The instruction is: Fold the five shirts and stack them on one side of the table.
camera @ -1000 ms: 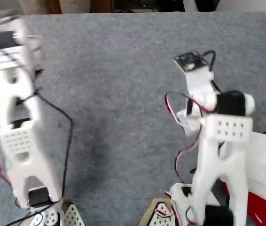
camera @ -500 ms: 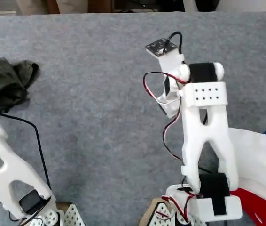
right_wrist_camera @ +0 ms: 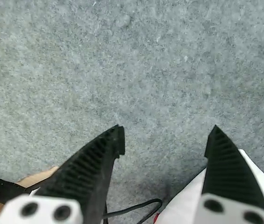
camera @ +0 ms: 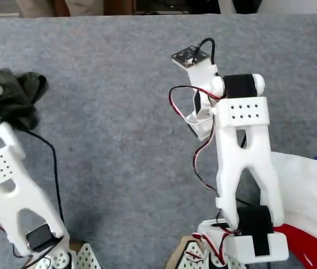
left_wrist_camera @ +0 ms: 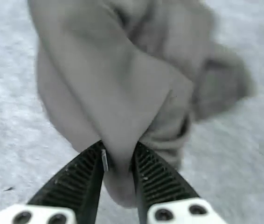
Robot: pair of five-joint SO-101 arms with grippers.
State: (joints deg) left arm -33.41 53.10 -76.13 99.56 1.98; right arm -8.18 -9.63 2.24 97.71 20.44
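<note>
- The left hand (left_wrist_camera: 118,161) is closed on a fold of the dark shirt (camera: 17,96). Cloth is pinched between its jaws and bulges out beyond them.
- The dark shirt lies crumpled at the 9 o'clock edge of the table (camera: 119,73) in the high view, neither spread nor folded.
- Half a second ago the left arm (camera: 7,174) was drawn back toward its base at 7 o'clock and the shirt lay alone. Now the arm is stretched out to the shirt again, and the heap looks slightly more gathered.
- The right hand (right_wrist_camera: 166,133) is wide and holds nothing, above bare table near the centre. It has kept that place for the last half second, after coming forward from nearer 5 o'clock.
- A white shirt (camera: 309,188) lies at 4 o'clock, touching a red shirt (camera: 312,249) at 5 o'clock, both partly behind the right arm (camera: 242,151). I cannot tell whether they are stacked.
- The fresh grasp suggests the dark shirt is about to be pulled toward the middle for spreading, so its folding has not begun.
- One pinch on bunched cloth will likely lift it as a lump. The free right hand would need to take a second edge to open it flat.
</note>
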